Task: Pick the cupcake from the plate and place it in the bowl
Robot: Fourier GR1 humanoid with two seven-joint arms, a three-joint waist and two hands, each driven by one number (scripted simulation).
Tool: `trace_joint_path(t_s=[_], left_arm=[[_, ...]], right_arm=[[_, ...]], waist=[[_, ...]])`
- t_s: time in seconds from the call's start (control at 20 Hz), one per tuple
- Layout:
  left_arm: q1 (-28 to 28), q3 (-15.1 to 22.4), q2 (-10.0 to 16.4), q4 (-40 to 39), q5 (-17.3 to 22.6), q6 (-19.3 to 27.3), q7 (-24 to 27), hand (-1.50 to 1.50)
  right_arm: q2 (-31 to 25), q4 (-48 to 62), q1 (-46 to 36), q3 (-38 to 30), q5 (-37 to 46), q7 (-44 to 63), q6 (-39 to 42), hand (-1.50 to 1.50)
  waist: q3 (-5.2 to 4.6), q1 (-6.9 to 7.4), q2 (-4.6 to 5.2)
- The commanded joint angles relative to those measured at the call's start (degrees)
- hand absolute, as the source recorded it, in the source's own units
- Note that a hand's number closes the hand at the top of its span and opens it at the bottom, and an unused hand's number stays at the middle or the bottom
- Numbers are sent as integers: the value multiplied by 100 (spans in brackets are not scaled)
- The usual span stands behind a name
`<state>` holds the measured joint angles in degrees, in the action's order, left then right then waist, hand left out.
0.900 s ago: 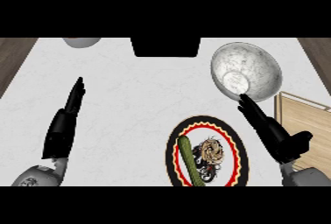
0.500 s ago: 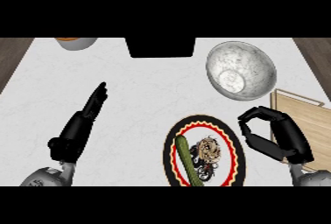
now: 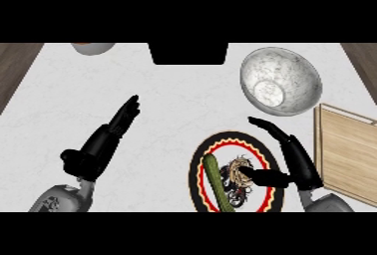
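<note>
In the head view, the plate (image 3: 197, 170) sits near the counter's front edge, right of centre, its near rim cut off by the lower edge of the view. The cupcake (image 3: 235, 168) lies on the plate's middle, with a long green vegetable (image 3: 214, 178) just to its left. The right hand (image 3: 298, 160) hangs over the plate's right rim, released: its fingers reach straight out past the far rim toward the bowl (image 3: 296, 65), and its thumb points left with its tip at the cupcake, not curled round it. The bowl stands far right, apart from the plate, with a strip of bare counter (image 3: 173, 107) between them. A wooden board (image 3: 347, 154) lies along the right edge, just beside the hand and close under the bowl. The left hand (image 3: 95, 151) lies open at the near left, fingers straight and slanting far-right, with wide bare counter around it. At the far edge are a dark block (image 3: 188, 53) in the centre and a small dish (image 3: 93, 48) at the left.
</note>
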<state>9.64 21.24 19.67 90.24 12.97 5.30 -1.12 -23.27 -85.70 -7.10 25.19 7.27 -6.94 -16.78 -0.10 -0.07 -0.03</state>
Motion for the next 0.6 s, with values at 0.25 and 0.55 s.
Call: trace_joint_path(t_s=[0.25,0.55], left_arm=[[-71,106,-94,37,-51,-130,67,0],[45,20,-103,88,10,-119,-182,0]], right_arm=[[-1305,-231,-1241,751,1324,2572,1632,-150],[-1406,-699,-1882,1181,389,4248,3963,-150]], waist=[[-24,95,-18],[-17,89,-13]])
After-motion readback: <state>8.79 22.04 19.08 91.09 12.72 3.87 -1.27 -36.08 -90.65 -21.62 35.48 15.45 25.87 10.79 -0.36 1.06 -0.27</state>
